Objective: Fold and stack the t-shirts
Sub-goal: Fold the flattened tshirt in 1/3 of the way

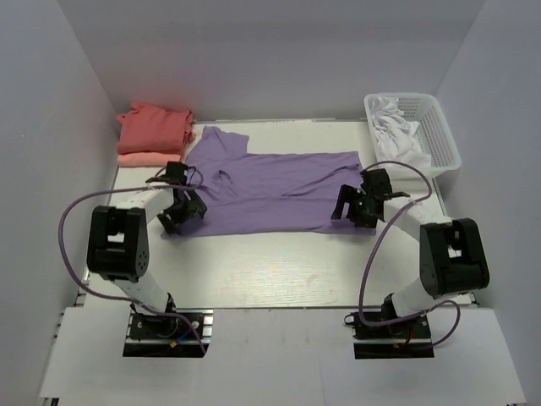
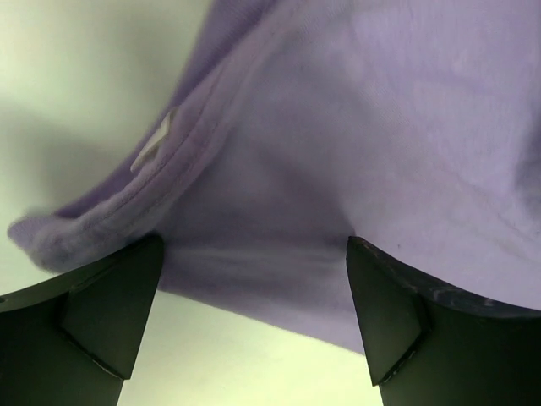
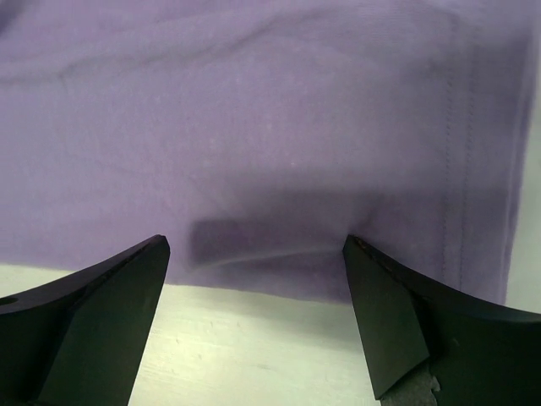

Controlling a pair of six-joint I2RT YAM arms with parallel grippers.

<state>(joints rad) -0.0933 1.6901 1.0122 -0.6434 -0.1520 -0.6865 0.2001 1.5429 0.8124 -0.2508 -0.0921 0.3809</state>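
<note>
A lavender-purple t-shirt lies spread flat in the middle of the table, folded lengthwise, with a sleeve toward the back left. My left gripper stands open at the shirt's near left corner, the cloth edge lying between its fingers. At the near right corner my right gripper is open too, its fingers either side of the hem. A coral-red t-shirt lies folded at the back left on top of a paler salmon-pink one.
A white plastic basket holding white cloth stands at the back right. White walls close in the table on the left, back and right. Purple cables loop from both arms near the front.
</note>
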